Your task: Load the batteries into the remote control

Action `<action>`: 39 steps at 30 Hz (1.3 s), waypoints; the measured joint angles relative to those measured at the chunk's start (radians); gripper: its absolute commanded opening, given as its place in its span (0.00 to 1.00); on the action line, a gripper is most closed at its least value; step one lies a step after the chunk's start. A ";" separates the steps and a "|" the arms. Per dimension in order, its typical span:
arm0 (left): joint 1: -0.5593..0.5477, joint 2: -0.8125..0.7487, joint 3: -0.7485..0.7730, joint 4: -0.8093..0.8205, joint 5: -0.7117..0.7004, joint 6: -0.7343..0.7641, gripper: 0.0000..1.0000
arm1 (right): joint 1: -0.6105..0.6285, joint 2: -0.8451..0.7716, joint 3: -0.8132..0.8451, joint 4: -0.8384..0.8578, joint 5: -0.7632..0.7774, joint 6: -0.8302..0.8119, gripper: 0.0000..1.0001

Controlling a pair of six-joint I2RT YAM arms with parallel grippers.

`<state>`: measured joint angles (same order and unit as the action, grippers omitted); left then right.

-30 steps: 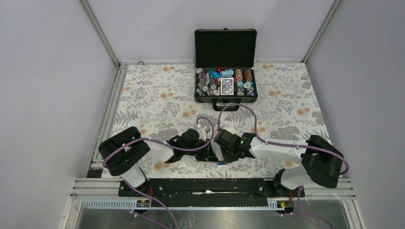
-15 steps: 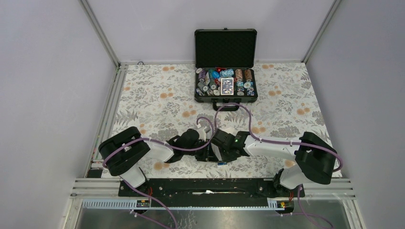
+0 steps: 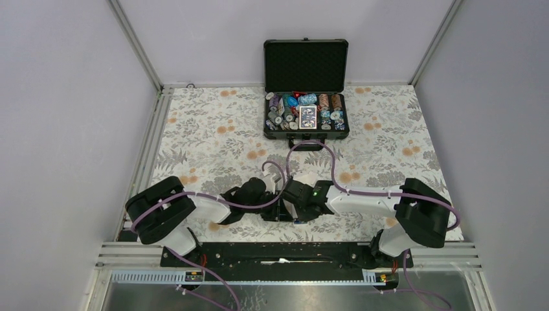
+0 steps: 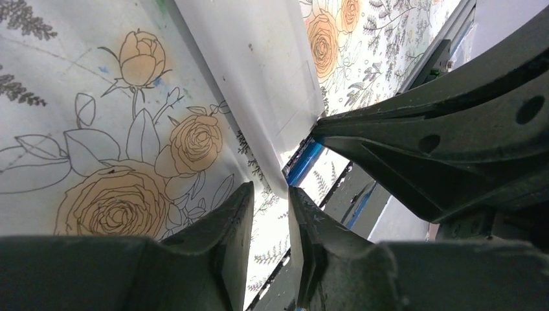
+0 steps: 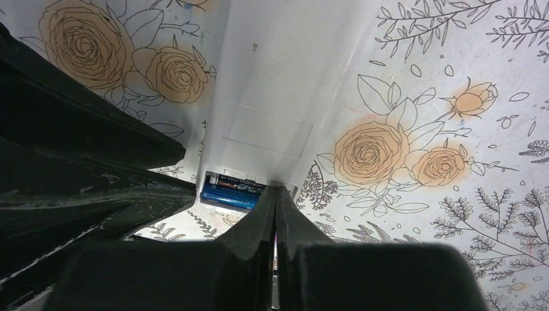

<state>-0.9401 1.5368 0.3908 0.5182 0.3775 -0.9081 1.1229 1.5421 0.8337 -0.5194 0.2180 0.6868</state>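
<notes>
The right claw point(image 5: 275, 194) is closed, its two fingers pressed flat together with nothing between them. Its tips touch the near end of the remote control point(image 5: 285, 78), which runs straight away from this claw, plain white back turned up. At that end the battery bay is open, and a blue battery point(image 5: 232, 190) lies across it, just to the left of the closed tips and very close to them. Whether the tips also touch the battery I cannot tell. The left claw point(image 4: 270, 191) comes from the other side. Its fingers stand a little apart with nothing between them, the remote's corner just beyond one fingertip, and the remote sits slanted above the flowered worktop point(image 5: 421, 97) and throws a shadow on it. From the left claw, the white body goes up and away, the blue battery shows just beyond the fingertips, and the dark right claw is to its right, its tip at the remote's corner. Far ahead of both claws, at the back of the worktop, an open black chip case point(image 3: 305, 97) stands.
</notes>
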 measured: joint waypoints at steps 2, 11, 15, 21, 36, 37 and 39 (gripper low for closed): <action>0.000 -0.007 -0.006 -0.003 -0.003 -0.001 0.30 | 0.003 -0.003 0.000 -0.001 0.008 0.005 0.00; 0.007 -0.099 -0.027 -0.055 -0.044 0.009 0.34 | 0.010 -0.084 -0.027 -0.002 0.096 0.031 0.38; 0.033 -0.173 -0.034 -0.111 -0.078 0.033 0.36 | -0.029 -0.208 -0.033 -0.024 0.134 0.000 0.48; 0.069 -0.315 -0.034 -0.233 -0.144 0.093 0.40 | -0.112 -0.353 -0.033 -0.024 0.172 -0.081 0.60; 0.092 -0.558 -0.023 -0.512 -0.333 0.222 0.59 | -0.335 -0.192 -0.034 0.131 0.028 -0.375 0.88; 0.092 -0.559 -0.023 -0.517 -0.334 0.226 0.59 | -0.346 -0.180 -0.034 0.156 0.009 -0.397 0.88; 0.092 -0.558 -0.023 -0.519 -0.333 0.231 0.61 | -0.363 -0.159 -0.035 0.219 -0.021 -0.439 0.89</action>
<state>-0.8482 0.9791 0.3683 -0.0010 0.0444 -0.6773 0.7597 1.3834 0.7990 -0.3000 0.1967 0.2481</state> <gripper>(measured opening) 0.589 0.878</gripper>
